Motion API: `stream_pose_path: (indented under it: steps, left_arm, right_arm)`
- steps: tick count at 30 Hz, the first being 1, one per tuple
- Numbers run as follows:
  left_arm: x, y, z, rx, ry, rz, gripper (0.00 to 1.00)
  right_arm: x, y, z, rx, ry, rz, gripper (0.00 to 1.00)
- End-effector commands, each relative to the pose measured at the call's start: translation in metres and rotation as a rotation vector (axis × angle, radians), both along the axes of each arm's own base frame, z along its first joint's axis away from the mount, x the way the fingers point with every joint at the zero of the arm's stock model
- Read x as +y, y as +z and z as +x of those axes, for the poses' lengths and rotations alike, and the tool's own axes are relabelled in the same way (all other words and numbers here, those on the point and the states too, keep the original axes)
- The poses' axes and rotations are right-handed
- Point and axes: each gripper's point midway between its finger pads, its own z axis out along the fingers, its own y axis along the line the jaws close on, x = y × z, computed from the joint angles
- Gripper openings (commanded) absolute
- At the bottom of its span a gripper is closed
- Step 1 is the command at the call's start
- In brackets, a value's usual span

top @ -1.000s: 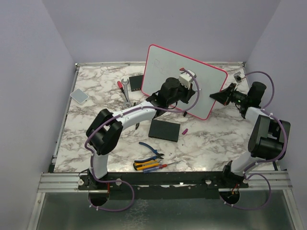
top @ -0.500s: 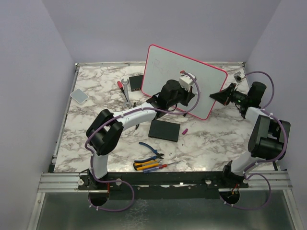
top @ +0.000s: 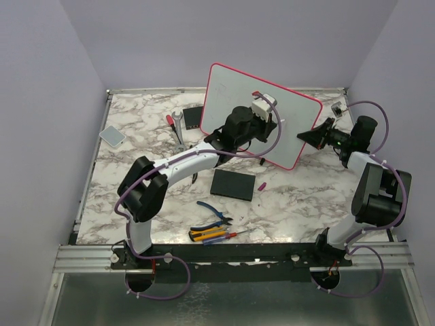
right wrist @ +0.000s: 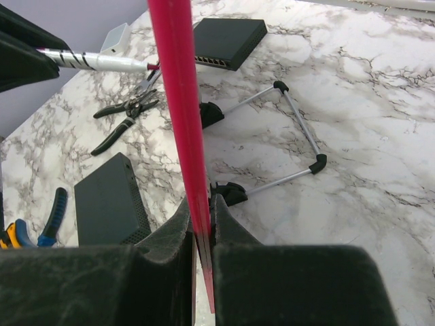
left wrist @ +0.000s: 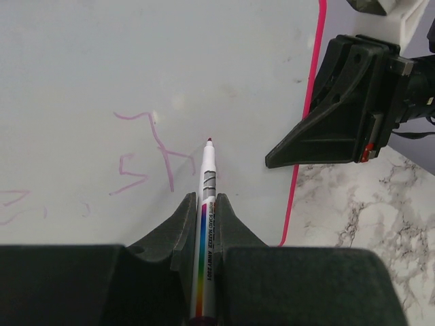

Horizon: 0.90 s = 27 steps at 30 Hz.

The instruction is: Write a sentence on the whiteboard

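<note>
While left fingers (left wrist: 178, 227) clamp marker (left wrist: 206, 197), whiteboard (left wrist: 136, 61) stands tilted.

right jaws block whiteboard (top: 230, 94) edge

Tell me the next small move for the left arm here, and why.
Probably ease the marker tip onto the whiteboard just right of the rightmost strokes of the sentence and begin the next letter. The left pincer is shut on the marker, its tip aimed at bare board beside them, with room before the pink frame that the right pincer clamps.
</note>
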Motion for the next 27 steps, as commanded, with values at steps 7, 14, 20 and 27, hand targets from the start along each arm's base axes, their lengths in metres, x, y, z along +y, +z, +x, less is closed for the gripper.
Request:
stream_pose_path:
  steps: [7,14,20,27]
  left_arm:
    - [-0.006,0.030,0.008,-0.054,0.008,-0.040,0.00]
    - [-0.012,0.023,0.010,-0.044,-0.002,-0.035,0.00]
    - [-0.014,0.016,0.014,-0.037,0.000,-0.025,0.00]
    - [-0.016,0.005,0.018,-0.028,0.013,-0.008,0.00]
  right_arm:
    - [-0.002,-0.021,0.002,0.060,-0.049,-0.017,0.01]
    - [-0.002,-0.022,0.002,0.060,-0.047,-0.016,0.01]
    - [-0.002,-0.021,0.002,0.060,-0.045,-0.016,0.00]
    - [-0.002,-0.022,0.002,0.061,-0.044,-0.014,0.01]
